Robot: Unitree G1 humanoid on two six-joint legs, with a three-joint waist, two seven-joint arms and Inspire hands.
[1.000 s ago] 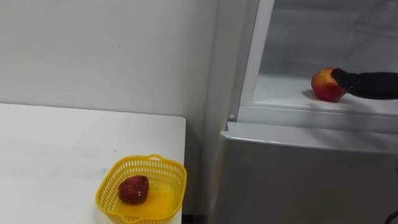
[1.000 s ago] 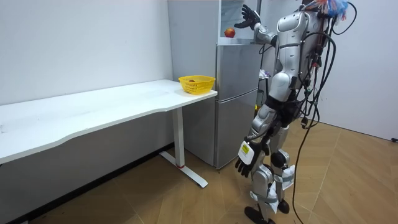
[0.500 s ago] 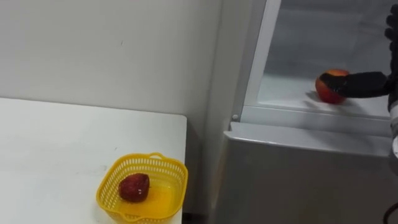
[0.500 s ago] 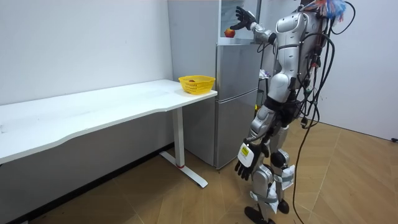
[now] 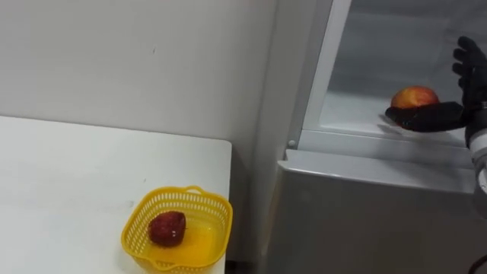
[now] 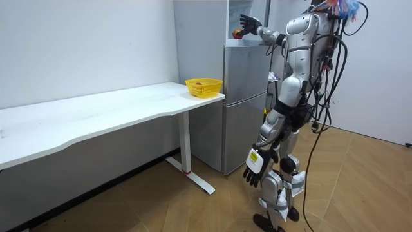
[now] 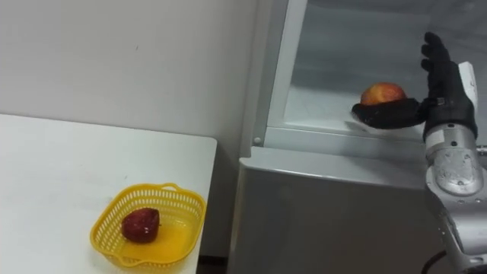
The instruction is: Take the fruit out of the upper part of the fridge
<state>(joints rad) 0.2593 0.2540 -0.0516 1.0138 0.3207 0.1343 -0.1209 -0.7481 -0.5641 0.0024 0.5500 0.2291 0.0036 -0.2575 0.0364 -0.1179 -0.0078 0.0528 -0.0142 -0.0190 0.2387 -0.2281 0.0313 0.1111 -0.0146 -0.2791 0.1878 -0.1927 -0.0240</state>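
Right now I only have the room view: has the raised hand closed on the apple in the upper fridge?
Observer: No. The right hand is open, thumb in front of the apple, fingers straight up beside it.
Reviewer: Is the apple off the shelf?
Observer: Its underside is hidden behind the thumb, so I cannot tell.
Reviewer: What is in the yellow basket?
Observer: One dark red fruit.

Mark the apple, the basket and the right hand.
apple (image 5: 415, 97): left eye view, middle of its front.
basket (image 5: 219, 224): left eye view, right wall.
right hand (image 7: 445, 95): right eye view, back of the hand.
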